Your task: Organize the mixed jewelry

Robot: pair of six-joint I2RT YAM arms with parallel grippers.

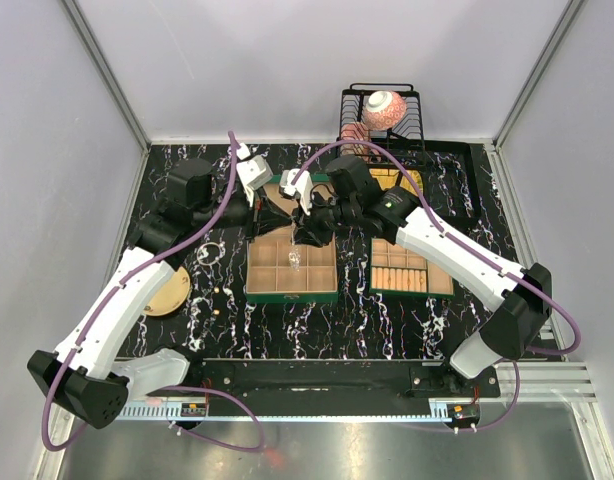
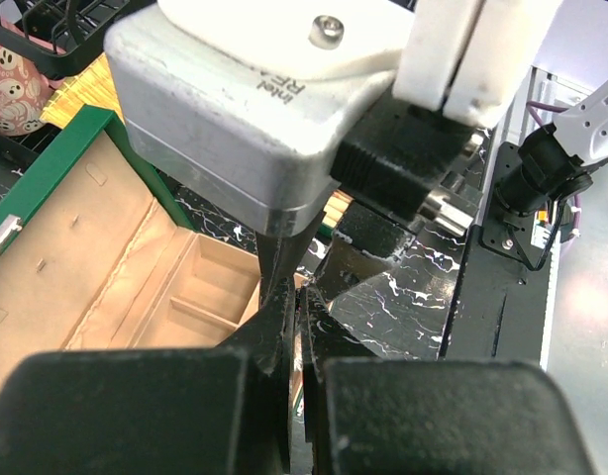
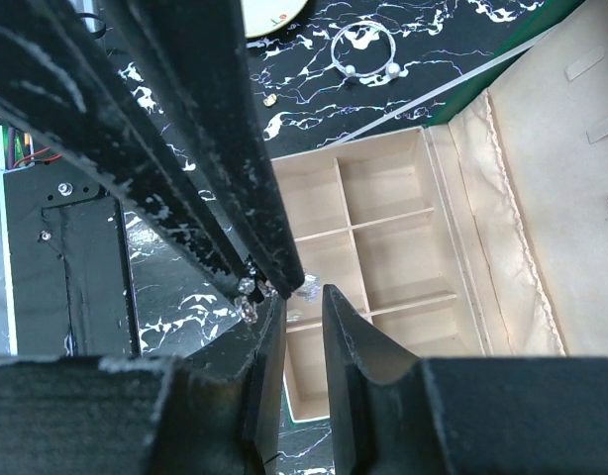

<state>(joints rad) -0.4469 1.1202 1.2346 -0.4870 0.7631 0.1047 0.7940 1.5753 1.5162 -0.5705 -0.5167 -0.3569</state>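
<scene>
Our left fingers (image 3: 210, 188) are clenched tip to tip, and as far as we can judge they are pinching a tiny silvery piece (image 3: 248, 295). Our right gripper (image 3: 302, 299) has a narrow gap between its jaws, with nothing in it.

Both arms meet over the black marbled table (image 3: 314, 99), above the green box (image 1: 291, 297) and its divided beige tray. We cannot tell which cell lies directly beneath the tips.

A thin wire hoop (image 3: 350, 69) lies on the table outside the box, near the gold plate (image 3: 274, 12) and well apart from both grippers.

The silvery piece sits just beside the right gripper's mouth, against the outer side of one jaw rather than between the two. The left fingers run slantwise across that mouth, so we take the left arm to be the one placed to drop the piece into the tray.
</scene>
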